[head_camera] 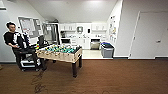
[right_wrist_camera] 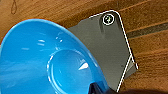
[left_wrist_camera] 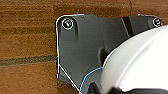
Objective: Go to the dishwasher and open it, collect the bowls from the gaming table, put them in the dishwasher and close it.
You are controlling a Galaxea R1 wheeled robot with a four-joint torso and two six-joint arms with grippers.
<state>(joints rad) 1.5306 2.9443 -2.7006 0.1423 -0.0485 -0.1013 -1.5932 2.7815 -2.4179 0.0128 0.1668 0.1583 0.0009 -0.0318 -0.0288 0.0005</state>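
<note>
Everywhere brown wood floor (head_camera: 112, 77), white walls (head_camera: 125, 30)

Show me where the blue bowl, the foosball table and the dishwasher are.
blue bowl (right_wrist_camera: 50, 62): right wrist view, on its inner wall.
foosball table (head_camera: 65, 56): head view, on its wooden side panel.
dishwasher (head_camera: 95, 45): head view, on its steel front, far back in the kitchen.

A bright blue bowl (right_wrist_camera: 47, 62) sits close under my right wrist, glossy plastic, its inside and round bottom facing the camera, tilted above the brown wood floor. Far across the room, the steel-fronted dishwasher (head_camera: 95, 44) stands under the white kitchen counter.
</note>
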